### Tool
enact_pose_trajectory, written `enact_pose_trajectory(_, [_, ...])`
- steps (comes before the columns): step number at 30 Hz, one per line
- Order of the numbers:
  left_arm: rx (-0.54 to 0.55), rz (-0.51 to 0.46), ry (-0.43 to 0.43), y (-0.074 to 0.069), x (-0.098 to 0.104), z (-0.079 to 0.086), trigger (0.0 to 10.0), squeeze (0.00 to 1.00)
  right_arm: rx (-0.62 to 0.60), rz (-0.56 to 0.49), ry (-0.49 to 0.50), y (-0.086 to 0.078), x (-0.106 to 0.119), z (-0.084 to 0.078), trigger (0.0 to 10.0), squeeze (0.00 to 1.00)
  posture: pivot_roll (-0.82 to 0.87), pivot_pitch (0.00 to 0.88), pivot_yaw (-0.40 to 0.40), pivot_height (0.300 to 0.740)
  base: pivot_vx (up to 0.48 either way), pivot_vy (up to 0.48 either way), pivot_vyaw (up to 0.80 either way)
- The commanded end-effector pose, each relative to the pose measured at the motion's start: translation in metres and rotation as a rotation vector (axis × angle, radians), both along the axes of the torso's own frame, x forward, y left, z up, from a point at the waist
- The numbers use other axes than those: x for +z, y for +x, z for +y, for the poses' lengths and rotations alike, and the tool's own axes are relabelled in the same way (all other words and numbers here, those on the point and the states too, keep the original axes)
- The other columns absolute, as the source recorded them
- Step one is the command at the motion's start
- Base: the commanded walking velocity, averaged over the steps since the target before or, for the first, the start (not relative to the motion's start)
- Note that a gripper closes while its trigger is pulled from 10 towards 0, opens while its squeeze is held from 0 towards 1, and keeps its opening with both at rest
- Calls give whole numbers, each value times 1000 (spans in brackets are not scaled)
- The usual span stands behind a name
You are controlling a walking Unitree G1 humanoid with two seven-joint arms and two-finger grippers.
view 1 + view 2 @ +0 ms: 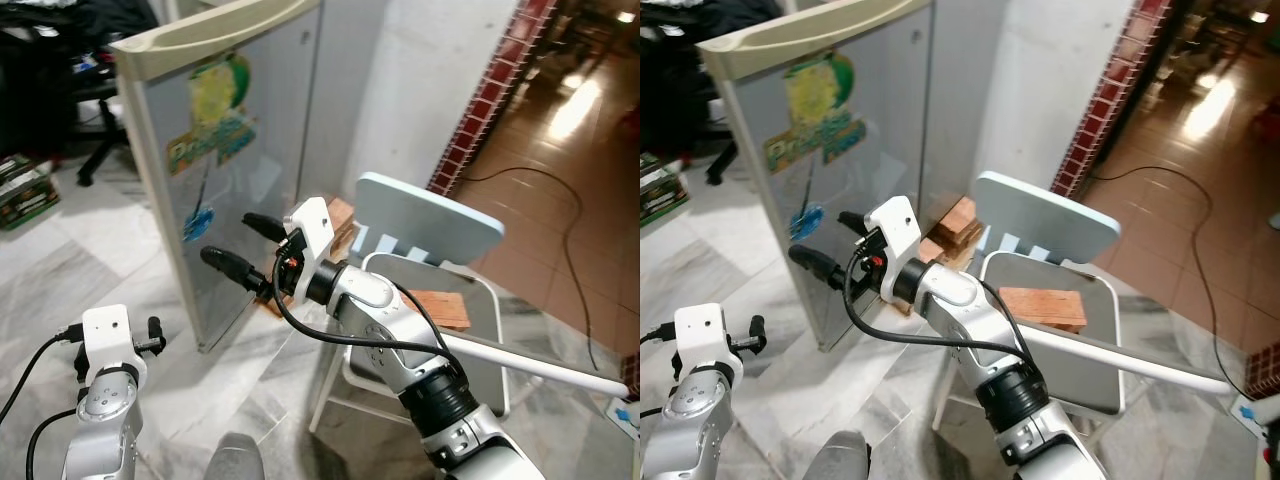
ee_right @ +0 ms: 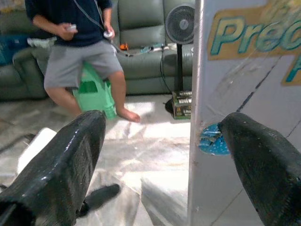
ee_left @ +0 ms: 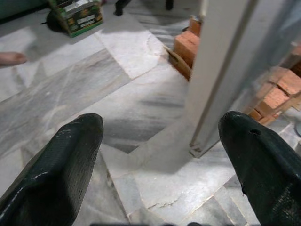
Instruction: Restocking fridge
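Observation:
The fridge door (image 1: pixel 230 150) is grey with a cream top rim and a green and yellow sticker, and it stands swung out toward me. My right gripper (image 1: pixel 228 240) is open at the door's lower part, one finger before the door's face and the other out past its free edge. In the right wrist view that edge (image 2: pixel 197 117) runs upright between the fingers (image 2: pixel 70 155), nearer one of them; I cannot tell whether it is touched. My left gripper (image 3: pixel 160 132) hangs open and low, its arm (image 1: pixel 105 380) at the lower left, above the marble floor near the door's bottom corner (image 3: pixel 197 148).
A light blue chair (image 1: pixel 430 225) stands close on the right with a brick (image 1: pixel 440 308) on its seat. More bricks (image 1: pixel 340 220) are stacked by the fridge base. A white pole (image 1: pixel 540 365) crosses the chair. A person (image 2: pixel 80 52) sits beyond the door. A cable (image 1: pixel 570 250) lies on the tiles.

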State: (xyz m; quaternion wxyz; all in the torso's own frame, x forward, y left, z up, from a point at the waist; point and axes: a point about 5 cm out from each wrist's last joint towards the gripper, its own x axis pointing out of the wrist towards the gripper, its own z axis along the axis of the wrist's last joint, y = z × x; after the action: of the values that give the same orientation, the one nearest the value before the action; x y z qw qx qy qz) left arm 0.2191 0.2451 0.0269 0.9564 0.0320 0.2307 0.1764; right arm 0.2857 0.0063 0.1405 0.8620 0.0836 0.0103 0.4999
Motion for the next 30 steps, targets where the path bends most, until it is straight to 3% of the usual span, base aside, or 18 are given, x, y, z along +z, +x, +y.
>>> enact_pose_trajectory(1, [3,-2,-9,2,0,-2,10000,0,-56,-19,-41,7,-3,-6,10000,0,220,0,-79,740,0,0,800])
enact_pose_trajectory(10, [-14,-24,-39,1,1,-3,10000,0,-258,-50,-123,21,-15,-11,10000,0,217,0,-74,740,0,0,178])
enact_pose_trajectory(30, [-34,-37,-59,0,1,-6,10000,0,-278,-59,-106,24,-15,-1,10000,0,216,6,-78,740,346,0,0])
